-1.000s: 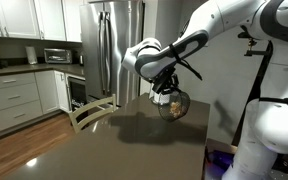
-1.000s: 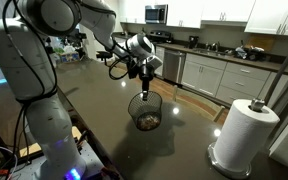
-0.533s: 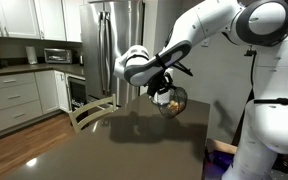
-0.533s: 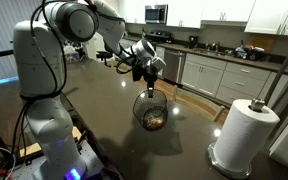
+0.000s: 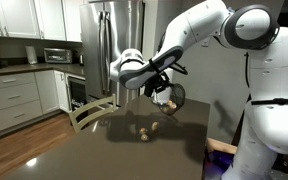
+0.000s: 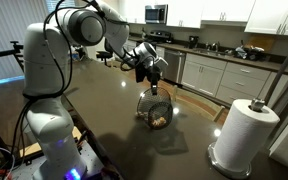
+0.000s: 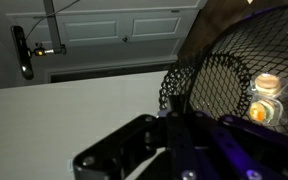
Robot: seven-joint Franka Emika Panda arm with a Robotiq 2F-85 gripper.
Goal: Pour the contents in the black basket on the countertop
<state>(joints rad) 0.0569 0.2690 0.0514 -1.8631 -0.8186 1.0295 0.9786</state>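
Here, black basket (image 5: 169, 98) aslant above countertop (image 5: 94, 152).

In an exterior view the camera stands low beyond the countertop (image 5: 94, 150), at middle distance. It faces the gripper (image 5: 160, 90) side-on, with the refrigerator (image 5: 119, 40) behind the jaws. In an exterior view from roughly the opposite side and slightly higher, white cabinets (image 6: 219, 72) lie beyond the jaws and a paper towel roll (image 6: 246, 135) stands nearer the lens. Both exterior views share the countertop under the jaws and the black basket (image 6: 157, 110) clamped in them. The wrist view sits just behind the jaws, very close, and looks along them into the basket's mesh, with a white door (image 7: 124, 35) beyond.
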